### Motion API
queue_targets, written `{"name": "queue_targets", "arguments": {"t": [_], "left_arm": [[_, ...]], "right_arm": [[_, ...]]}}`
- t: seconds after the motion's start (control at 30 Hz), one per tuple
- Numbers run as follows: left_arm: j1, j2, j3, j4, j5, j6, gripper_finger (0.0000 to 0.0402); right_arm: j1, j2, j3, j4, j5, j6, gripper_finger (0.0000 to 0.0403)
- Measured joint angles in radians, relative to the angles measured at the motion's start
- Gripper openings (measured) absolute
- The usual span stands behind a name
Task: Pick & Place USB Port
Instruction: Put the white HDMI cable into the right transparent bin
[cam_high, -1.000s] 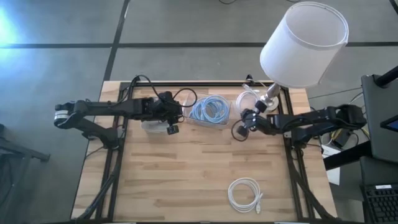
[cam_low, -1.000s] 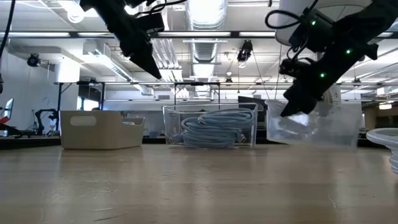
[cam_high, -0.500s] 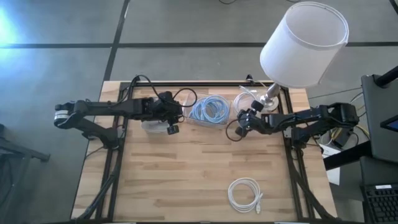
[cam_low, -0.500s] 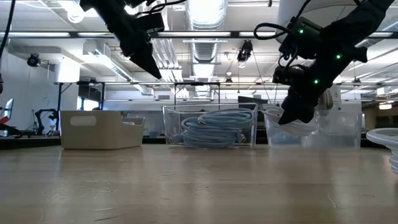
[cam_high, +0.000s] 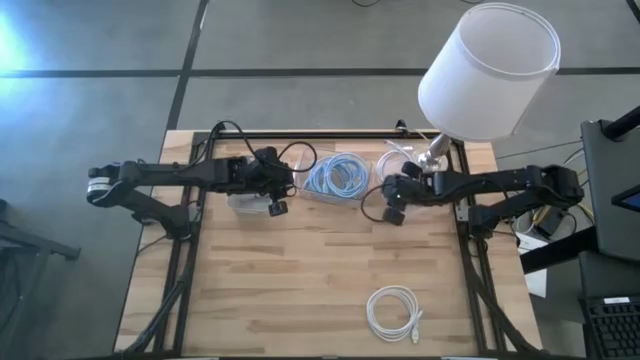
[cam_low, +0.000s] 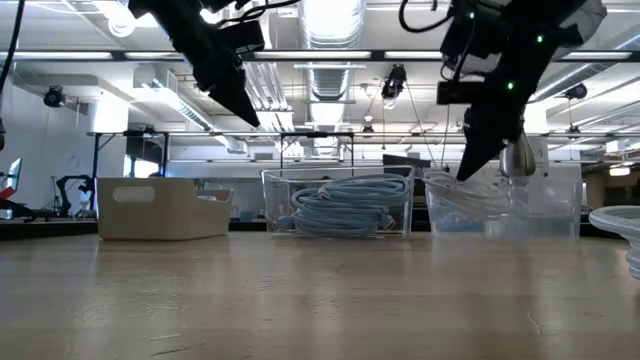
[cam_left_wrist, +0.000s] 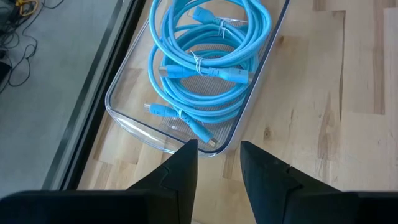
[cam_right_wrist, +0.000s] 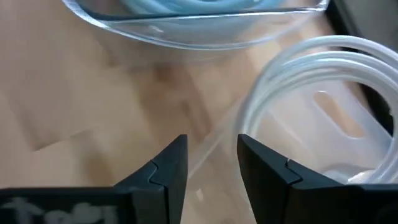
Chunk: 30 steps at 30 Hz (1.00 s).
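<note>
**A:** Start at your worktop's (cam_high: 300, 270) left. What is there?

**B:** On the pale wood planks near the far edge you have an opaque beige bin (cam_low: 165, 208) with a slot handle. Your left gripper (cam_high: 277, 190) hangs above the gap between that bin and a clear, round-cornered plastic tray (cam_left_wrist: 124, 115). Its jaws stand parted with nothing between them, and its wrist view shows the tray's near corner just past the tips.

**A:** And in the tray?

**B:** Glossy light-blue cables (cam_left_wrist: 208, 59), coiled and tied, lying inside it.

**A:** Further right?

**B:** A second clear bin (cam_low: 500, 205) holds a loop of translucent white cable (cam_right_wrist: 323, 68). Your right gripper (cam_high: 393, 200) sits over that bin's rim, jaws open and empty; the white loop lies just ahead of the tips, not touching them. A white cylindrical lampshade (cam_high: 488, 68) stands at the far right corner.

**A:** Anything nearer you?

**B:** One white coiled USB cable (cam_high: 393, 312) lies flat near the front edge, toward the right, well apart from both grippers.
</note>
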Motion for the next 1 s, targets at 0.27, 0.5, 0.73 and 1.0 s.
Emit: {"name": "queue_targets", "arguments": {"t": [0.27,0.5,0.73,1.0], "left_arm": [[0.0,0.0,0.0,0.001,0.0,-0.016,0.0124],[0.0,0.0,0.0,0.004,0.0,-0.026,0.0124],[0.0,0.0,0.0,0.004,0.0,-0.032,0.0124],[0.0,0.0,0.0,0.004,0.0,-0.055,0.0124]], "right_arm": [[0.036,-0.009,0.139,-0.189,-0.285,0.07,0.0137],[0.151,-0.003,0.112,-0.209,-0.517,0.151,0.0137],[0.256,-0.001,0.096,-0.191,-0.594,0.183,0.0137],[0.326,0.008,0.082,-0.101,-0.594,0.229,0.0137]]}}
